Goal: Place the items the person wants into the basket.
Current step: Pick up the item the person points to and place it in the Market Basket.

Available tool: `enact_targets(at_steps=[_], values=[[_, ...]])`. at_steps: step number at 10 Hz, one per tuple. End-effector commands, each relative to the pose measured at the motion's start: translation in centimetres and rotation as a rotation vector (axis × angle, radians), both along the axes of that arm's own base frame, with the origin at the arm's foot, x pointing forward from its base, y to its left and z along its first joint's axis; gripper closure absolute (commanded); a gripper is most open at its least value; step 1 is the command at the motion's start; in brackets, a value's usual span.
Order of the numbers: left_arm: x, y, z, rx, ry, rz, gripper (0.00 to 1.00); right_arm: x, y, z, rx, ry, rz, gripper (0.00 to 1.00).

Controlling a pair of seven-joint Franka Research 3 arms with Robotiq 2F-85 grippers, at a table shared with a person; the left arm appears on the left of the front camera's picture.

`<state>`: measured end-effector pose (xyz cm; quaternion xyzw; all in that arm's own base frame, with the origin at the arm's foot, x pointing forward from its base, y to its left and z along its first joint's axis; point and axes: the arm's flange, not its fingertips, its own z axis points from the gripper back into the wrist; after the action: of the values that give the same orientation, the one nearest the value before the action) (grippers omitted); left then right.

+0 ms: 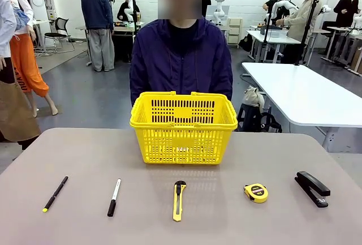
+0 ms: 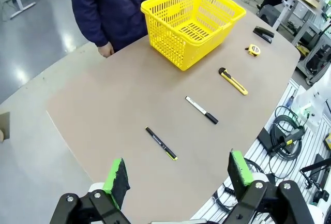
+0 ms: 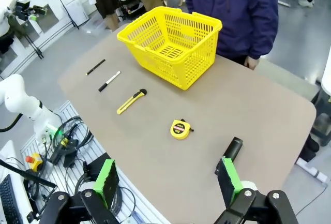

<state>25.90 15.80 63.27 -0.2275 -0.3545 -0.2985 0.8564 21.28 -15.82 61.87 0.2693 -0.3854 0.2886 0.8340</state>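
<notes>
While the left claw (image 2: 178,171) and right claw (image 3: 167,178) are open and empty, a sign from the person (image 1: 181,58) is best waited for before anything is grabbed.

Glossy plastic basket (image 1: 183,129); matt table (image 1: 85,160)

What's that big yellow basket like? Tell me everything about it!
The basket is bright yellow plastic, with slotted, holey sides and a thick rim. It stands upright and empty, open side up, at the far middle of the table, just in front of the person. Nothing but the table touches it.
</notes>
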Motion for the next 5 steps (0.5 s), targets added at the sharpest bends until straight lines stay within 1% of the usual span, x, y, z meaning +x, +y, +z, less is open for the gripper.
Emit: enact_targets(at_steps=[1, 5], values=[[0.27, 0.29, -0.12, 0.007, 0.013, 0.005, 0.0, 0.07, 0.05, 0.14, 0.003, -0.009, 0.002, 0.0], [0.27, 0.29, -0.12, 0.007, 0.013, 0.005, 0.0, 0.07, 0.05, 0.14, 0.003, -0.009, 0.002, 0.0]])
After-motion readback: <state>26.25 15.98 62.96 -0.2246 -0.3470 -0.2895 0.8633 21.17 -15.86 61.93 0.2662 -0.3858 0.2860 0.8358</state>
